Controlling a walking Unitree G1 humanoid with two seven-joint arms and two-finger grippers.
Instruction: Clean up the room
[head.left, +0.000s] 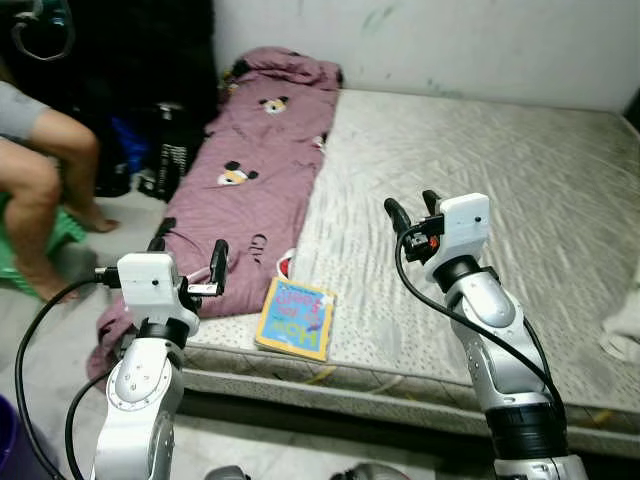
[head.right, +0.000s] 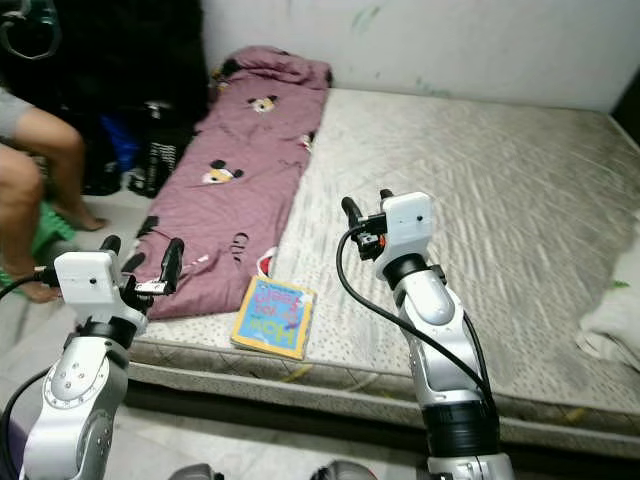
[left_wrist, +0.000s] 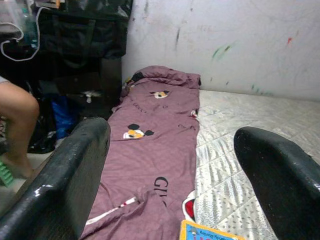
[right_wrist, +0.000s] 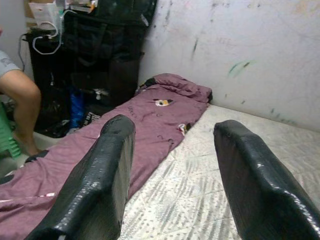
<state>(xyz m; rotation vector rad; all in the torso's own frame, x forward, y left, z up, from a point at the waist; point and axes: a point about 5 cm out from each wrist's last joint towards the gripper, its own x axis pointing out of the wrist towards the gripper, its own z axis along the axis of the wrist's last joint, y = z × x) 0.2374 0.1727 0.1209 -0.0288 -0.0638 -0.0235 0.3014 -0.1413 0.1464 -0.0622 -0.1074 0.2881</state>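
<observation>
A humanoid robot faces a bare mattress (head.left: 480, 180) on a dark bed base, both arms raised and both pincers spread wide with nothing in them — the left gripper (head.left: 188, 262) over the near-left corner, the right gripper (head.left: 412, 212) above the middle of the bed. A yellow-and-blue book (head.left: 297, 317) lies flat near the mattress's front edge, between the two arms and just beside the hem of a purple blanket (head.left: 255, 175) that runs along the left side up to the wall, its lower end spilling off toward the floor. A person (head.left: 35, 175) sits to the left on a green stool (head.left: 60, 235); a pale cloth (head.left: 625, 325) lies at the far right edge.

The book looks thin, light and fairly stiff — likely best pinched across its near edge, where it lies closest to the mattress's rim, since flat on the quilting it offers little to get under, and the glossy cover may slip. The blanket is soft and limp; it should bunch wherever it is gripped, and a hold near the hanging end would probably drag the rest along.
</observation>
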